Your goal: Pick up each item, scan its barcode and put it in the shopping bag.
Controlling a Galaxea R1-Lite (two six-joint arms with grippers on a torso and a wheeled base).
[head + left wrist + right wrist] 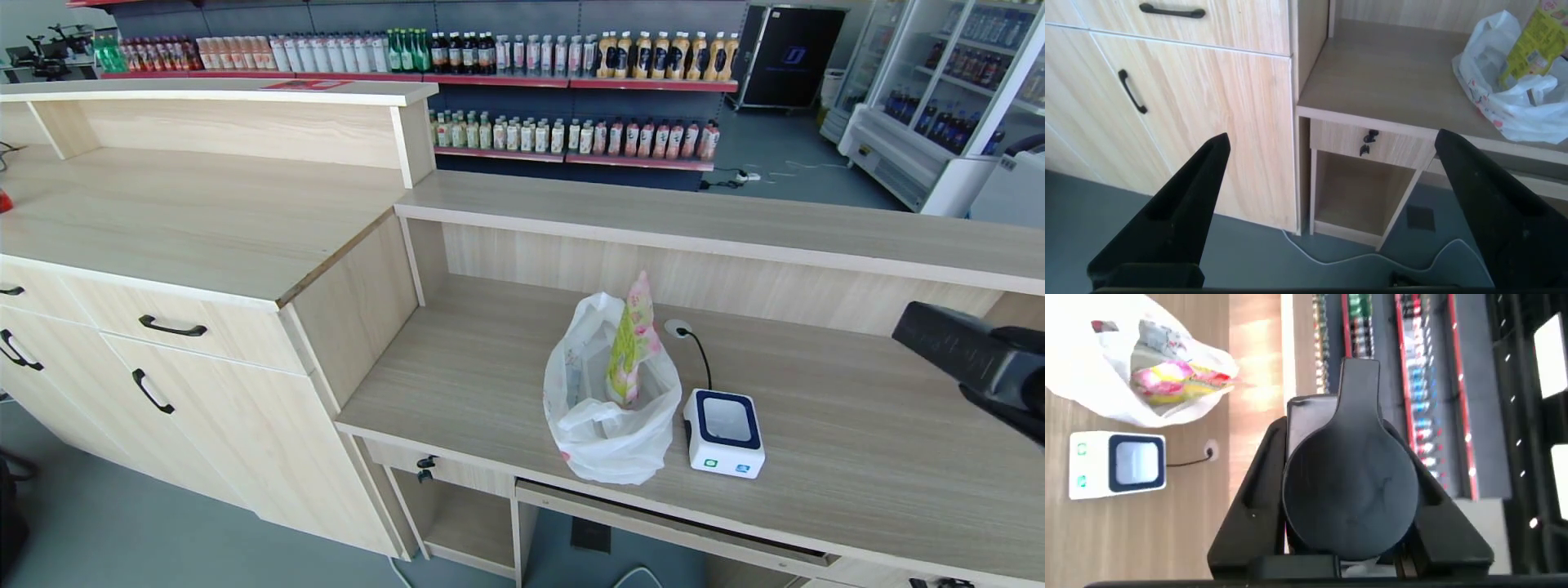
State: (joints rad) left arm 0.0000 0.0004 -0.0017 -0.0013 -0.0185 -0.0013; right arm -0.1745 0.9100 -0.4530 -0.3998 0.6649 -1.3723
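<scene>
Shopping bag [608, 445] upright; left end effector [1333, 139] spread, right end effector [1349, 429] pinches black item [1349, 494].

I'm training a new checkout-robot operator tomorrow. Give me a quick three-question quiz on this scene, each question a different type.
1. True or false: the snack packet lies flat on the counter beside the bag.
2. The scanner sits on which side of the bag? A) robot's left B) robot's right C) inside it
3. Fill in: the left tool is ____.
Key: 1 false, it stands in the bag; 2 B; 3 open.
</scene>
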